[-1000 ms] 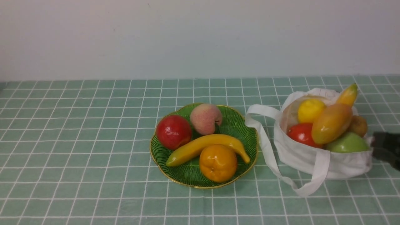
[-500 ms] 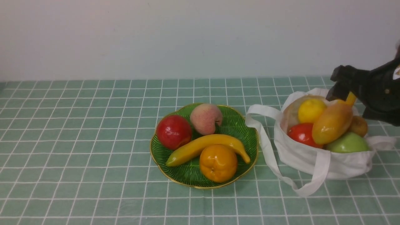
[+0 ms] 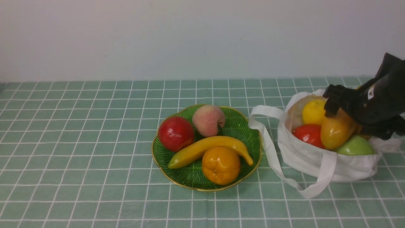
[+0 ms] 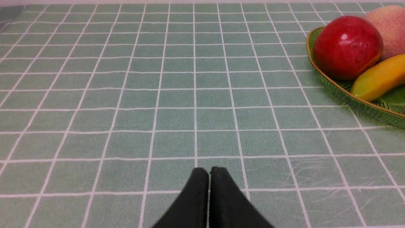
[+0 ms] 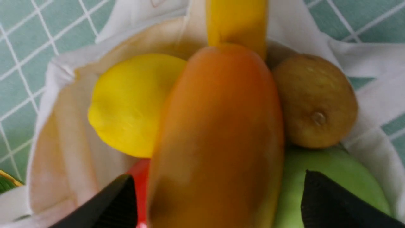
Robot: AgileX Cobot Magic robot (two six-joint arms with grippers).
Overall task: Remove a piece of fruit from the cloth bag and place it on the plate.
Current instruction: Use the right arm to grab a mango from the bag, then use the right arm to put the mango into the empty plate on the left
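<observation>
The piece of fruit (image 3: pixel 335 131), a long orange-to-yellow mango, lies on top of the other fruit in the white cloth bag (image 3: pixel 316 161) at the right. My right gripper (image 3: pixel 340 109) is down over the bag, open. In the right wrist view its black fingers (image 5: pixel 107 202) stand on either side of the mango (image 5: pixel 218 136) with a gap on each side. The green leaf-patterned plate (image 3: pixel 246 136) sits at the table's middle. My left gripper (image 4: pixel 208 171) is shut with nothing in it, over bare tablecloth beside the plate (image 4: pixel 348 95).
The plate holds a red apple (image 3: pixel 176 133), a peach (image 3: pixel 208 120), a banana (image 3: pixel 208 148) and an orange (image 3: pixel 221 164). The bag also holds a lemon (image 3: pixel 313 111), a red fruit (image 3: pixel 307 134), a green apple (image 3: pixel 356 146) and a brown fruit (image 5: pixel 316 101). Its strap handles (image 3: pixel 265 126) trail toward the plate.
My right arm came in from the right edge, rose above the bag, then dropped onto the mango with its jaws now wide. The mango has tipped slightly.
</observation>
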